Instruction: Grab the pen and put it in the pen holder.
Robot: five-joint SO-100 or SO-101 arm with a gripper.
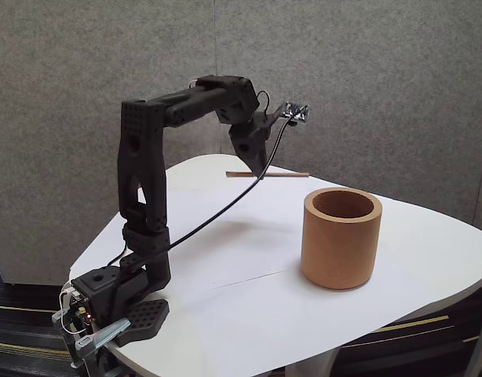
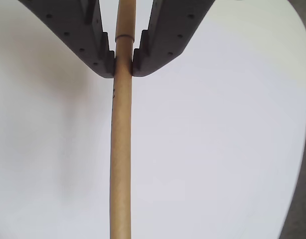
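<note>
Black five-joint arm (image 1: 147,196) rises from its base at the near left table corner in the fixed view, upper link reaching right, wrist bent down over the far side of the white rounded table (image 1: 429,259). Gripper (image 1: 257,166) points downward there, its tips level with the thin light tan wooden pen (image 1: 288,174), which lies flat across them. Matte tan-brown cylindrical pen holder (image 1: 341,238) stands upright nearer the camera, well apart from the pen. A black cable (image 1: 217,212) sags from wrist to base.

Wrist view: gripper (image 2: 123,62) clenched on the pen (image 2: 120,164), both dark fingertips (image 2: 105,59) pressing its shaft near the middle; one side runs down the frame over bare white tabletop.
</note>
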